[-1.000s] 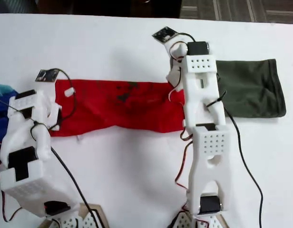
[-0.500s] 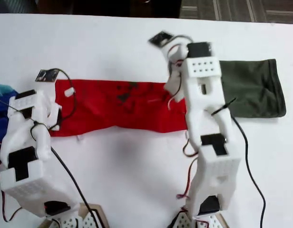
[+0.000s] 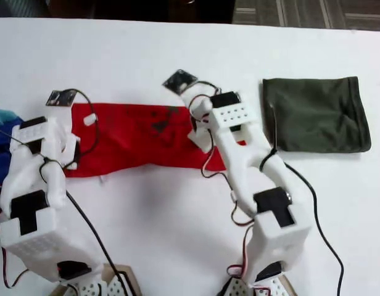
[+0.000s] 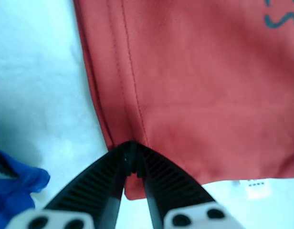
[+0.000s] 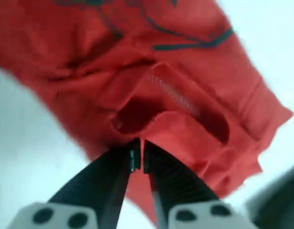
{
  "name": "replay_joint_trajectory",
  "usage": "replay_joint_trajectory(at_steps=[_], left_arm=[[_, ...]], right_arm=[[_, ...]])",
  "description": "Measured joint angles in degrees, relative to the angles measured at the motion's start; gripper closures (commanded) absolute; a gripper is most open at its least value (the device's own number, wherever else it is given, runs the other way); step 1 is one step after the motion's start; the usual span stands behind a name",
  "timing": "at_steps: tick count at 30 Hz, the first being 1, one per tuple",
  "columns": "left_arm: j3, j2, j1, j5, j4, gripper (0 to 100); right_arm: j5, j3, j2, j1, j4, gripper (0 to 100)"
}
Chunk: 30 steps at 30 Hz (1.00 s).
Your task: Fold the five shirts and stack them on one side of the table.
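Pinching, left fingers (image 4: 109, 176): clamped on one end of the red shirt (image 3: 134, 139).
Right fingers (image 5: 113, 171): closed on its bunched opposite end.
Red shirt: lying across mid-worktop (image 3: 147, 55).
Green shirt (image 3: 316, 114): folded, just beside it.

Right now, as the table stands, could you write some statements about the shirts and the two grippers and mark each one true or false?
1. The left gripper is shut on one end of the red shirt. True.
2. The right gripper is open above the bare table. False: it is shut on an edge of the red shirt.
3. The green shirt lies flat on the table with no gripper on it. True.
4. The green shirt lies on top of the blue cloth. False: the blue cloth is at the opposite edge of the table, beside the left arm.
5. The red shirt is stacked on the green shirt. False: it lies on the table beside it.
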<state>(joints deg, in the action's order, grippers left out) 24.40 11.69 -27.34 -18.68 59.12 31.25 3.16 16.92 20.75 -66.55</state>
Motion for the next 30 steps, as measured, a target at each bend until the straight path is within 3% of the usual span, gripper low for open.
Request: replay_joint_trajectory(at_steps=[9, 16, 24, 30], left_arm=[[0.00, 0.00, 0.00, 0.00, 0.00, 97], [0.00, 0.00, 0.00, 0.00, 0.00, 97], [0.00, 0.00, 0.00, 0.00, 0.00, 97], [0.00, 0.00, 0.00, 0.00, 0.00, 97]], right_arm=[[-0.79, -11.69, 11.96, -0.44, 1.58, 98.0], [-0.79, -22.42, 11.96, -0.35, -10.37, 98.0], [-0.88, -23.30, 11.78, 6.15, -13.36, 98.0], [-0.97, -24.18, 15.21, 6.33, -12.48, 98.0]])
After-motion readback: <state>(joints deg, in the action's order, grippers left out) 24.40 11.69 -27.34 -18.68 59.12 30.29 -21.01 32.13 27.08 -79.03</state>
